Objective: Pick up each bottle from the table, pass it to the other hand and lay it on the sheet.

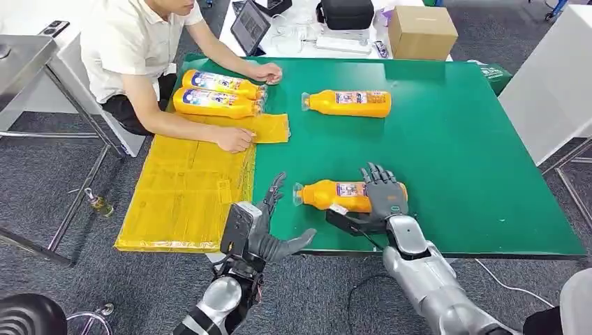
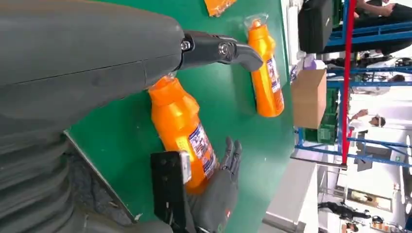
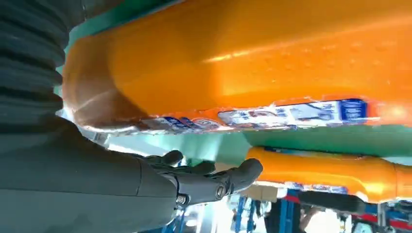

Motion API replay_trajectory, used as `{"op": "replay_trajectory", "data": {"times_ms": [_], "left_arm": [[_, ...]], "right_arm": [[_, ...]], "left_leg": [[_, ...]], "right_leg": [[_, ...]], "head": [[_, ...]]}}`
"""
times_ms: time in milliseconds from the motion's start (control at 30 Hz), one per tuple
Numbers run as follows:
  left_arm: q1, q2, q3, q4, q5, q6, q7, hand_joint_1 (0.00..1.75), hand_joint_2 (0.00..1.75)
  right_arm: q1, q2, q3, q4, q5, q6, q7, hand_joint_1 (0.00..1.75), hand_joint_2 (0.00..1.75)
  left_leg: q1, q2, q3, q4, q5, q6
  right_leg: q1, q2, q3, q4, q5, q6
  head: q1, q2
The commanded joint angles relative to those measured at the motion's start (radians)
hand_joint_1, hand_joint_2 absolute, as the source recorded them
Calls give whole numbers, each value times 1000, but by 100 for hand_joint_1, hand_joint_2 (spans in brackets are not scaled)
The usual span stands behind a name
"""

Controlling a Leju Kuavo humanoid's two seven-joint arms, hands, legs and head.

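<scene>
2 hands low: right hand lies over the near bottle, grip unclear; left hand spread, empty.

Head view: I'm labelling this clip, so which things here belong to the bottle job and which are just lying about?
Job:
near orange bottle under the right hand
far orange bottle on the green table
two bottles already on the yellow sheet
left hand, open

Lying about:
cardboard box
black bag
tablet
</scene>
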Motion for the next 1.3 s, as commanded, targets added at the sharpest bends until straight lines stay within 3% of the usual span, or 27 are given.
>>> {"op": "replay_trajectory", "data": {"times_ms": [33,67,100,133,333,367,400,633,700,833,967,1100,1300], "left_arm": [[-56,16,-35,86,59,-11,18,0,175],[-55,18,-37,86,62,-14,19,0,175],[-50,21,-39,82,67,-19,21,0,175],[-45,23,-37,75,70,-19,23,0,175],[-30,39,-33,49,79,-28,32,0,175],[-31,41,-33,48,79,-28,32,0,175],[-36,40,-34,51,80,-32,30,0,175],[-41,38,-33,58,82,-33,31,0,175],[-49,37,-37,68,98,-43,29,0,175],[-55,36,-33,65,113,-44,23,0,175],[-41,15,7,62,142,30,-3,0,175],[-23,-15,70,143,387,33,33,0,175],[-13,-1,58,137,462,26,12,0,175]], "right_arm": [[-75,20,58,203,-29,105,0,0,175],[-79,12,67,209,-23,119,6,140,175],[-86,1,74,212,-23,153,32,164,175],[-86,-9,86,207,-12,163,39,175,175],[-46,-57,89,120,-41,212,46,175,175],[-39,-59,78,111,-59,210,31,175,175],[-17,-59,33,70,-164,223,-72,175,175],[-15,-67,37,58,-169,231,-76,175,175],[2,-61,3,23,-270,240,-149,175,175],[17,-40,-4,-41,-339,212,-175,175,175],[56,-26,-31,-144,-492,279,-253,175,175],[119,13,-40,-285,-652,326,-328,175,175],[123,18,-15,-317,-678,320,-312,175,175]], "left_leg": [[0,1,4,-1,0,1],[1,1,6,-1,-1,1],[0,1,5,-1,-1,1],[0,1,7,-2,-1,1],[0,-2,6,-1,1,1],[0,-2,8,-2,0,2],[0,-2,7,-1,1,2],[0,-2,8,-1,0,1],[1,-2,9,-1,0,1],[1,0,10,-1,0,2],[1,3,10,-1,0,1],[1,2,10,-1,0,1],[0,3,7,-1,0,1]], "right_leg": [[1,-1,4,-1,0,-2],[1,-1,6,-2,-1,-4],[1,0,4,-2,0,-3],[1,-1,6,-2,0,-3],[1,-3,7,-2,0,-2],[1,-4,8,-3,0,-3],[1,-3,7,-2,0,-2],[1,-3,9,-2,0,-2],[1,-3,10,-2,0,-3],[2,-2,10,-3,0,-3],[2,1,9,-2,0,-4],[2,0,9,-2,0,-4],[1,0,5,-1,0,-2]], "head": [[0,0],[0,0],[0,0],[0,0],[0,0],[0,0],[0,0],[0,0],[0,0],[0,0],[0,0],[0,0],[0,0]]}}
